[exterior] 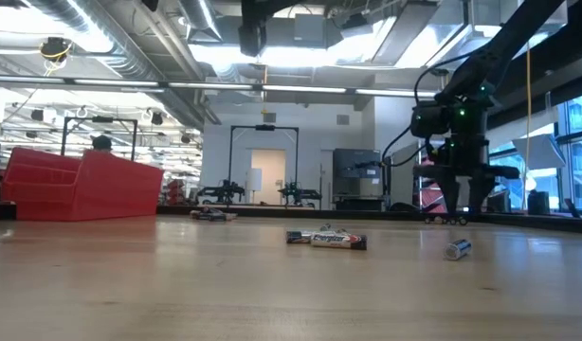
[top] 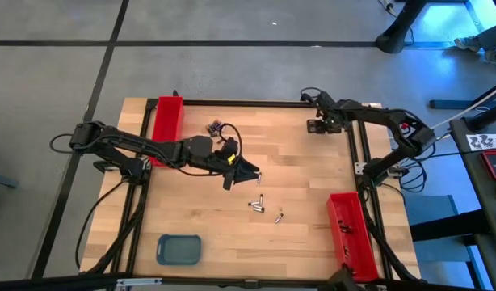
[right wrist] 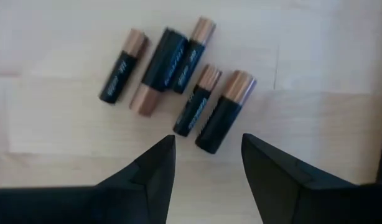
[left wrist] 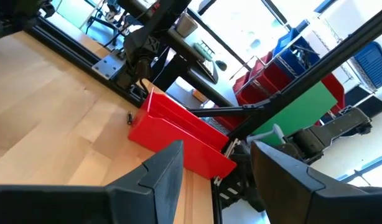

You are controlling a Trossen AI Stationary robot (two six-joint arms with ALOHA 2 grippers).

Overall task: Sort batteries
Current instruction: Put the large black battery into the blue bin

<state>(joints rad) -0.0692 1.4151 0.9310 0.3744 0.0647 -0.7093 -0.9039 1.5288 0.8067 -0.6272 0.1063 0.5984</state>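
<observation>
A few small silvery batteries (top: 257, 202) lie flat near the middle of the tabletop (top: 296, 162). Five black-and-copper ones (right wrist: 178, 81) lie close together, some touching.

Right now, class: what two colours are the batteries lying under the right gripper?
Black bodies with copper ends, clearest in the right wrist view: batteries.

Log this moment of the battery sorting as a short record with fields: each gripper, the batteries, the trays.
left gripper: open, empty, over the middle of the table
right gripper: open, empty, above a cluster of five black-and-copper batteries at the table's far right
loose batteries: a few silvery cells near the centre, beyond the left gripper
far red tray: far left edge
near red tray: near right edge
blue-grey tray: near left, nothing visible inside
</observation>
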